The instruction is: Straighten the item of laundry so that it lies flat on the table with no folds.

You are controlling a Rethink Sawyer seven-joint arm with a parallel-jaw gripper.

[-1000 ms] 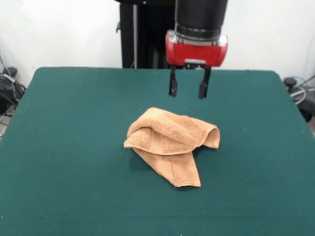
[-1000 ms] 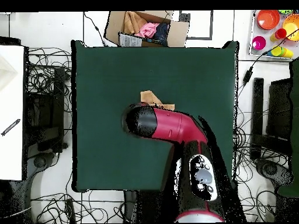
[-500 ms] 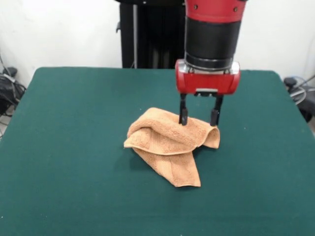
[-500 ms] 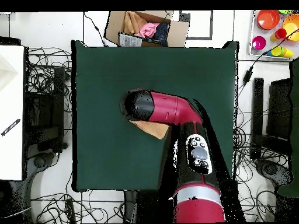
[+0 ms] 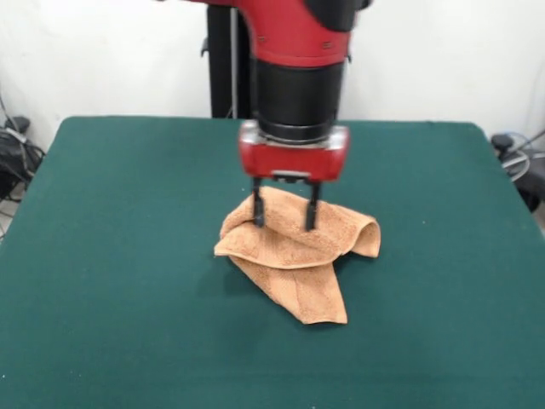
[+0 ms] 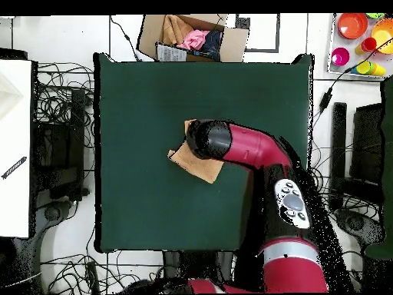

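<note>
The orange-tan towel (image 5: 298,251) lies crumpled and folded over itself near the middle of the dark green table (image 5: 111,256), with one corner pointing toward the front. In the overhead view the towel (image 6: 193,163) shows partly under the arm. My gripper (image 5: 283,213) hangs straight down over the towel's top fold, its two black fingers (image 5: 257,209) spread apart with the tips several centimetres above the cloth. It holds nothing. In the overhead view the arm's head hides the gripper.
An open cardboard box (image 6: 192,37) with cloth items sits beyond the table's far edge in the overhead view. Coloured bowls and cups (image 6: 361,38) stand at the top right corner. Cables lie on the floor around the table.
In the front view the gripper came down from above the table's back to the towel's right fold, then shifted left over the towel's upper fold. The towel has not moved.
</note>
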